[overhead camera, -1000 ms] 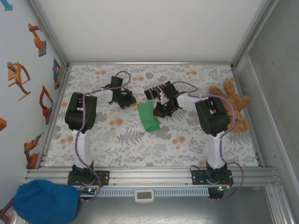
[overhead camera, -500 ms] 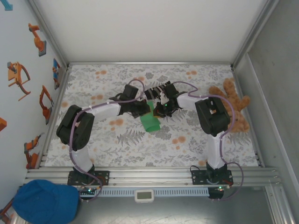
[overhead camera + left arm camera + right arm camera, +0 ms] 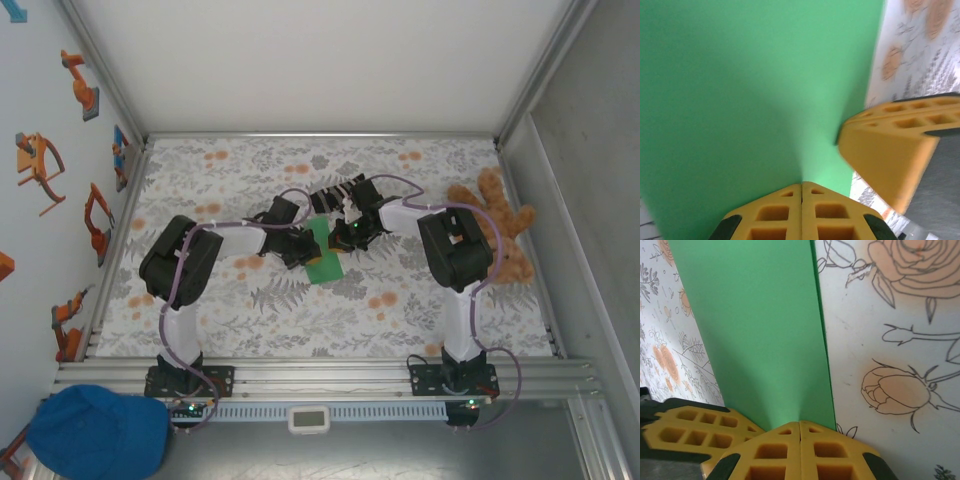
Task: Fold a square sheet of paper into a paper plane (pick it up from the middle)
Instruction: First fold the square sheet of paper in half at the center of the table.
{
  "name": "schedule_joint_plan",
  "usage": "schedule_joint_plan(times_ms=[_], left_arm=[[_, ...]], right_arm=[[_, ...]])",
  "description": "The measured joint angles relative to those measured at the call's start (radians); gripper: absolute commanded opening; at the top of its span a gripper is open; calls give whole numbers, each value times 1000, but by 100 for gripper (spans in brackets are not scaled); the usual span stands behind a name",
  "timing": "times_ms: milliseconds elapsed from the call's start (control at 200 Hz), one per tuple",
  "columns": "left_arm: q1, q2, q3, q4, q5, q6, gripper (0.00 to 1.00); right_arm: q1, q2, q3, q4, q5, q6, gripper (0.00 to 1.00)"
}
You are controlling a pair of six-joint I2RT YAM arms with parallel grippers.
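L gripper point(image 3: 801, 187) + R gripper point(image 3: 800, 424) both clamped on the square sheet of paper point(image 3: 324, 262), mid-table, between them. Long axis runs near-far. Neither arm nearer; I'd crease lengthwise.

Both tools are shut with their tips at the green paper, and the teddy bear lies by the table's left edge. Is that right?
No. The teddy bear lies by the table's right edge, not the left, as the top external view shows. The rest stands.
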State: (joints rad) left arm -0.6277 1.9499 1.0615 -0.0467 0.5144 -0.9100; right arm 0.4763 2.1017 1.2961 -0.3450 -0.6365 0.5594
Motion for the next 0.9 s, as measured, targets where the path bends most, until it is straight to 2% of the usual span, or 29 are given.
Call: schedule_joint_plan(times_ms=[340,621,761,901], left_arm=[[2,-76,-105,23,-10,43,0],[12,-214,-190,-100,-44,72,0],[-35,-239,-137,-89,-53,37,0],[-102,-186,-55,-16,-50,-5,0]], right_arm=[[-2,0,-2,2,-2,0,0],[-4,0,-7,10,-8,0,0],[-5,0,-8,11,-8,0,0],[-5,0,-8,11,-8,0,0]])
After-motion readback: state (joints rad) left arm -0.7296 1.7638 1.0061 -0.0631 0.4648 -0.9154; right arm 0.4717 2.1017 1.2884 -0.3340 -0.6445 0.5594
